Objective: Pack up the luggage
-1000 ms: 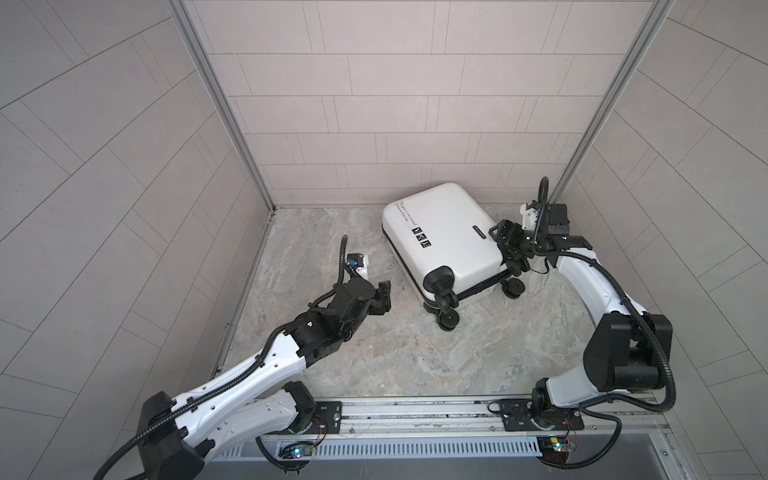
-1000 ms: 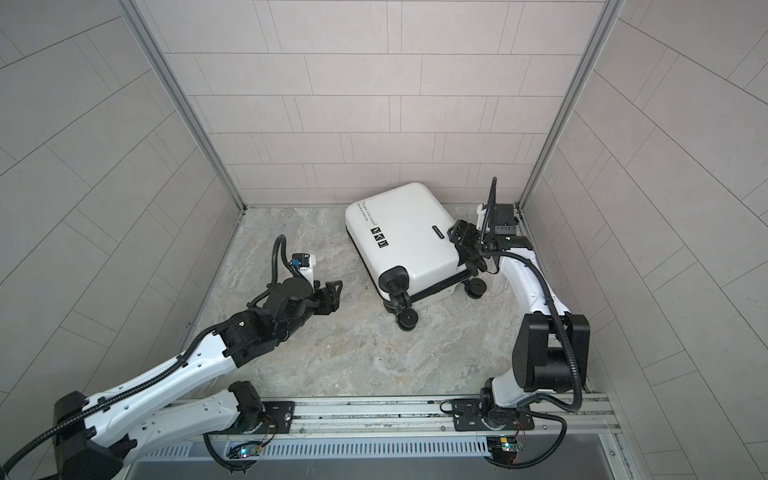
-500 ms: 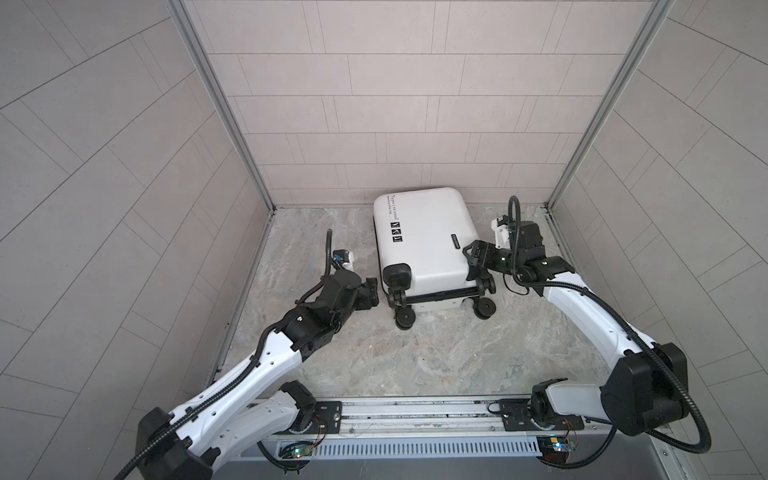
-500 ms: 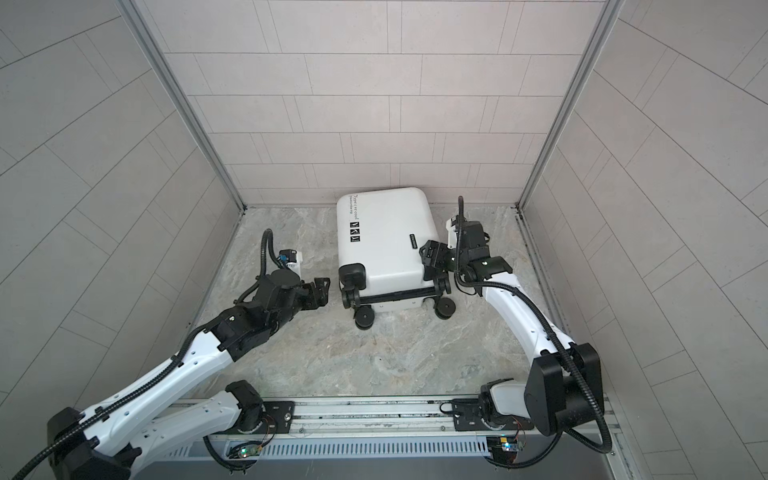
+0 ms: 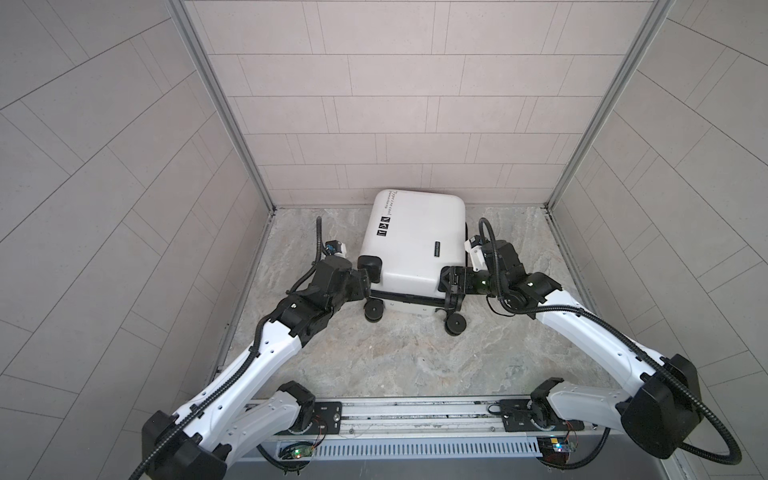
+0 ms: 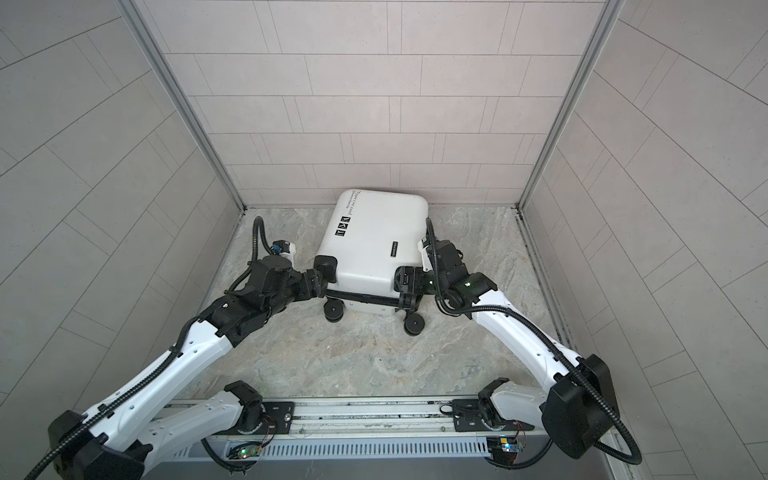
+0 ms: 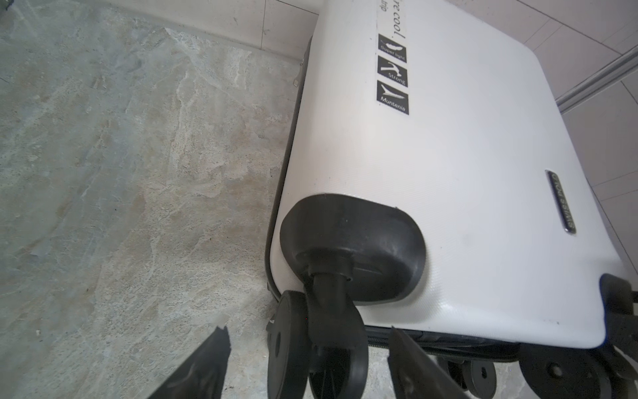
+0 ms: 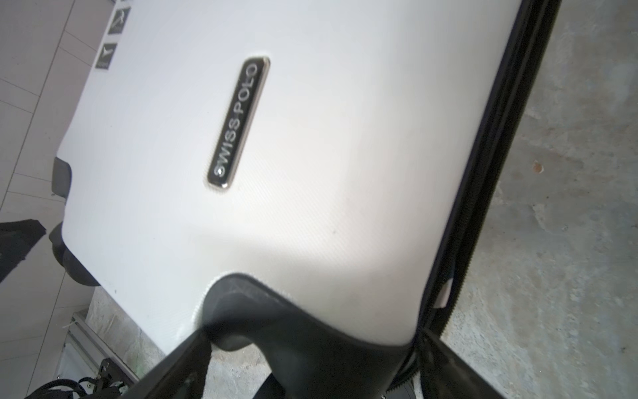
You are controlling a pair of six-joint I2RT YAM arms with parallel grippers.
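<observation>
1. Right now the left claw [image 7: 307,333] is open. A black wheel [image 7: 286,345] of the luggage [image 5: 415,245] sits between its two fingers, but they do not squeeze it.
2. The right claw [image 8: 314,335] is spread wide over the black corner piece [image 8: 293,311] at the other wheel end. One finger touches it, but I don't think this claw is holding the luggage.
3. A second ago the luggage lay crooked, over toward the right arm's side. Now it has been turned almost straight. It lies flat on the floor [image 5: 395,353] in the middle, with its wheels toward the robot and its far end at the back wall [image 5: 395,124].
4. The left claw was out on the bare floor before. Now it has come up to the wheel.
5. The luggage is shut, and nothing to pack shows in any view. I think it is only being put in a good spot, so opening it comes next.
6. The left arm [image 5: 266,345] and the right arm [image 5: 582,328] both reach far forward and low, one at each wheel corner.
</observation>
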